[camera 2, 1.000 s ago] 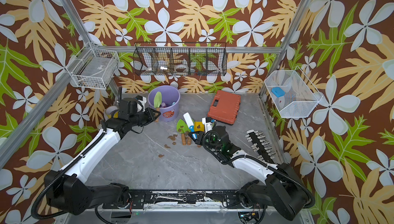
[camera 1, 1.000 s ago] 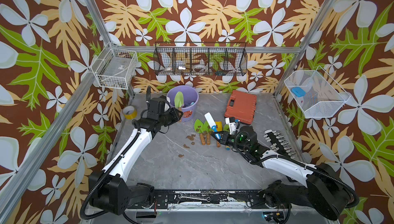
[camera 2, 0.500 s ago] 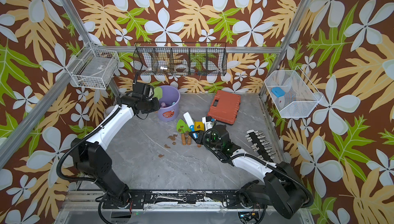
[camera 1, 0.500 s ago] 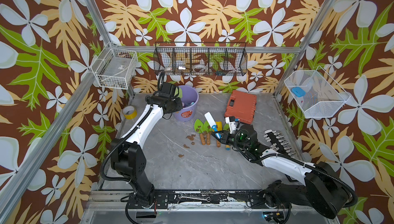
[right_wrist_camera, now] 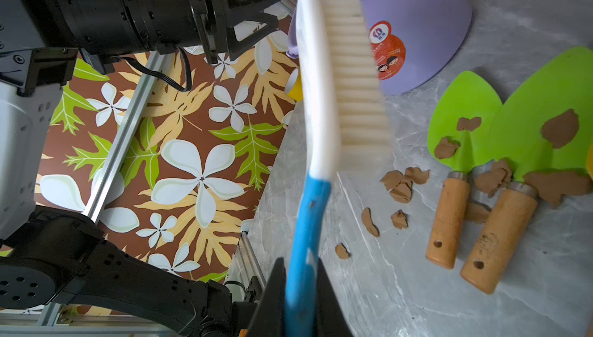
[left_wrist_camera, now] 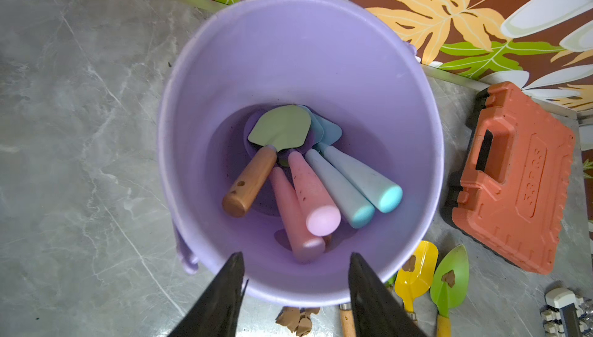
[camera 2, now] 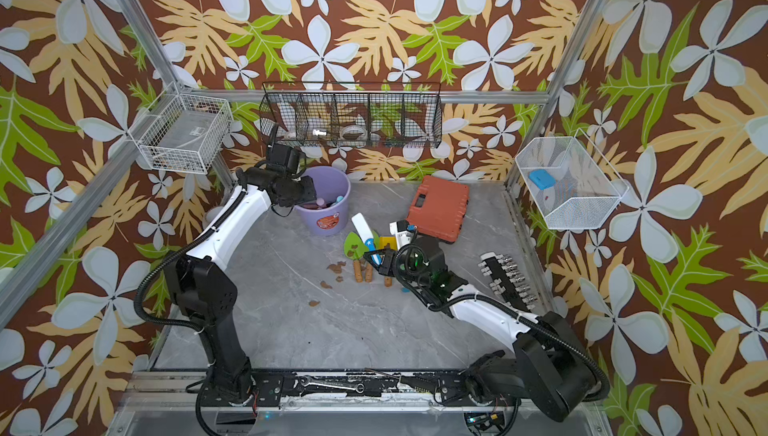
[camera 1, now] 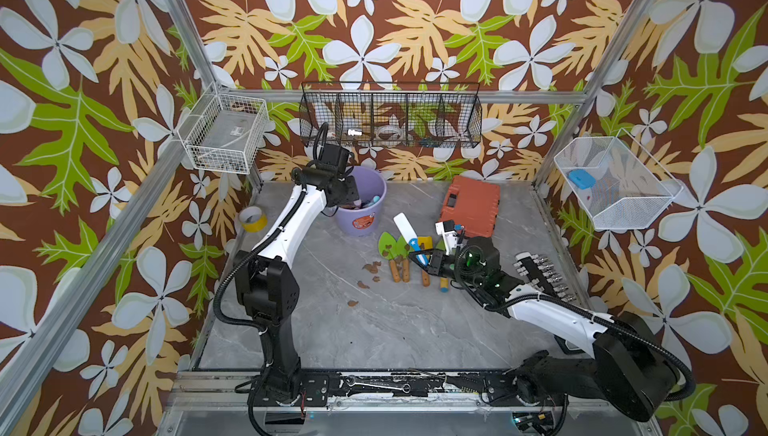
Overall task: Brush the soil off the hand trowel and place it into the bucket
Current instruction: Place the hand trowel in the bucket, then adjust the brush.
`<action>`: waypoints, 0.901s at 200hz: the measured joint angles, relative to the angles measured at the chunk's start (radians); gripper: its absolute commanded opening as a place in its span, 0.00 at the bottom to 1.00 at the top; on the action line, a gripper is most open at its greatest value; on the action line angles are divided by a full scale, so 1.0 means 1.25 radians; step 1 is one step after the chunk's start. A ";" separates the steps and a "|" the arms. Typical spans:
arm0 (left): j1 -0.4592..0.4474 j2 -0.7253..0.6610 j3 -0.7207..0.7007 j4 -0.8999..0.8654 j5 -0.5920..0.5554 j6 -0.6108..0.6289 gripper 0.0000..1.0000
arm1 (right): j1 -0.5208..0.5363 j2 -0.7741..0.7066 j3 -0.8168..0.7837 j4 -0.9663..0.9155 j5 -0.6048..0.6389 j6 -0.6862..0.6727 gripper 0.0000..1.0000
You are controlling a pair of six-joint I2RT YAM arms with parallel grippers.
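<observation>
Left fingers [left_wrist_camera: 229, 287] hung spread and empty above the bucket [left_wrist_camera: 192, 94], green trowel [left_wrist_camera: 279, 130] lying inside it (blade down among other handles [left_wrist_camera: 317, 197]). Right fingers [right_wrist_camera: 272, 297] clamped the blue handle of the brush [right_wrist_camera: 324, 94], soil [right_wrist_camera: 399, 184] scattered on the surface [right_wrist_camera: 385, 287] beside the dirty trowels [right_wrist_camera: 465, 117].

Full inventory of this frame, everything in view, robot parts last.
bucket: one, lilac, rear left of table
trowels in bucket: five; one green with wooden handle, two pink-handled, two pale blue-handled
trowels on table: at least three, two green, one yellow, centre
soil: several clumps, brown, on green blades and table beside them
brush: one, white head, blue handle, in right gripper
tool case: one, orange-red, rear right
tape roll: one, yellow, left table edge
socket rail: one, black, right side
wire baskets: three, two white, one black, on walls
wrench: one, silver, front rail
left gripper: one, black, open above bucket
right gripper: one, black, shut on brush handle
</observation>
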 measured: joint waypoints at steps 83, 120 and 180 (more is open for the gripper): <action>-0.089 -0.745 -0.949 0.611 0.186 -0.136 1.00 | 0.071 0.086 0.084 0.012 -0.105 0.052 0.00; -0.091 -0.844 -1.107 0.821 0.207 -0.218 1.00 | 0.129 0.117 0.097 0.046 -0.124 0.114 0.00; -0.092 -0.824 -1.137 0.985 0.295 -0.282 0.71 | 0.200 0.167 0.153 0.116 -0.128 0.138 0.00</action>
